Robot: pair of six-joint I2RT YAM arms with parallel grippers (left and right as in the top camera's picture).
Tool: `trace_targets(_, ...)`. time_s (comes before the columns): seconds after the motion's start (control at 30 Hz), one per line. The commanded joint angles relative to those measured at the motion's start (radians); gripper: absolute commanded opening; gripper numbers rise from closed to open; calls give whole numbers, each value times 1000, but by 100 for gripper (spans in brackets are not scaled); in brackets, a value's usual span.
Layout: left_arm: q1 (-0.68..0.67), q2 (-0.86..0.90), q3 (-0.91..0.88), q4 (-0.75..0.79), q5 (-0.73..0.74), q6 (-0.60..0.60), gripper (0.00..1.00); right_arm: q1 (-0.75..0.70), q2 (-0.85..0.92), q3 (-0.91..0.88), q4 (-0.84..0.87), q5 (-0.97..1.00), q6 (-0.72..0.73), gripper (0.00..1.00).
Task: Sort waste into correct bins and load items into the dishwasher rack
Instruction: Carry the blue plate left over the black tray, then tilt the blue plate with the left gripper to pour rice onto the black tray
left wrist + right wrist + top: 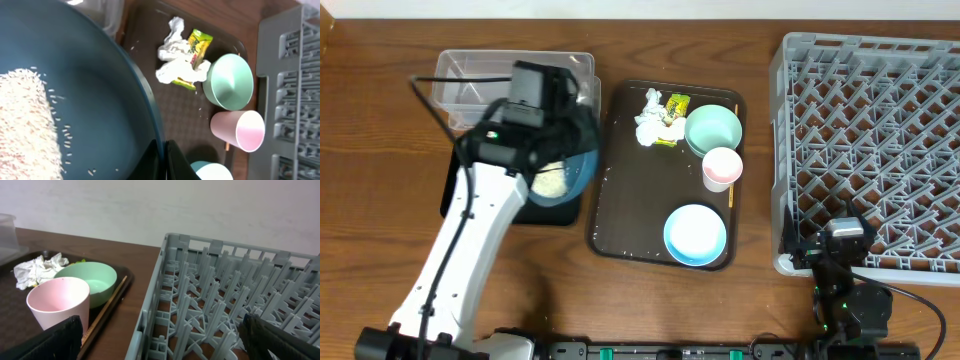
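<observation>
Overhead: the left gripper (558, 112) is clamped on the rim of the dark blue plate (578, 165) at left of centre. The heap of rice (550, 181) lies on the plate, which hangs over the black tray (454, 192), just below the clear tub (470, 80) at upper left. In the middle, the brown serving tray (630, 200) carries the crumpled tissue (648, 126), the yellow-green wrapper (676, 104), the mint green bowl (713, 128), the pink cup (722, 167), the light blue bowl (695, 233) and a thin wooden stick (730, 195). The grey dishwasher rack (870, 150) fills the right side and looks empty. The right gripper (842, 240) sits at the rack's lower left corner.

Left wrist: the plate (100, 90) fills the left of the frame, rice (25, 120) piled at its far left. The gripper (162, 157) pinches the rim at bottom centre. Tissue (170, 55) and wrapper (199, 45) touch, just beside the mint bowl (230, 82).

Right wrist: the gripper (161, 325) stands wide open, holding nothing, its dark fingers (45, 342) in the lower corners. Rack (225, 295) to the right, cup (57, 302) and mint bowl (90, 280) at left.

The step in hand looks like emptying the rice (which bin is meant I cannot tell). Next, the plate needs tilting until the grains slide off, the rim kept above the bin, before it goes to the rack.
</observation>
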Motion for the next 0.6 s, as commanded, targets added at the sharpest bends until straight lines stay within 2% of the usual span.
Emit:
trace_targets(0.0, 68, -8, -4, -16, 134, 5, 6, 9, -7, -1, -5, 3, 4, 99)
trace_targets(0.17, 170, -8, -4, -42, 229, 14, 6, 9, -7, -1, -5, 3, 4, 99)
trace_targets(0.4, 317, -7, -4, -50, 495, 93, 6, 9, -7, -1, -5, 3, 4, 99)
trace_targets(0.57, 415, -2, -5, -101, 540, 115, 6, 9, -7, -1, -5, 3, 4, 99)
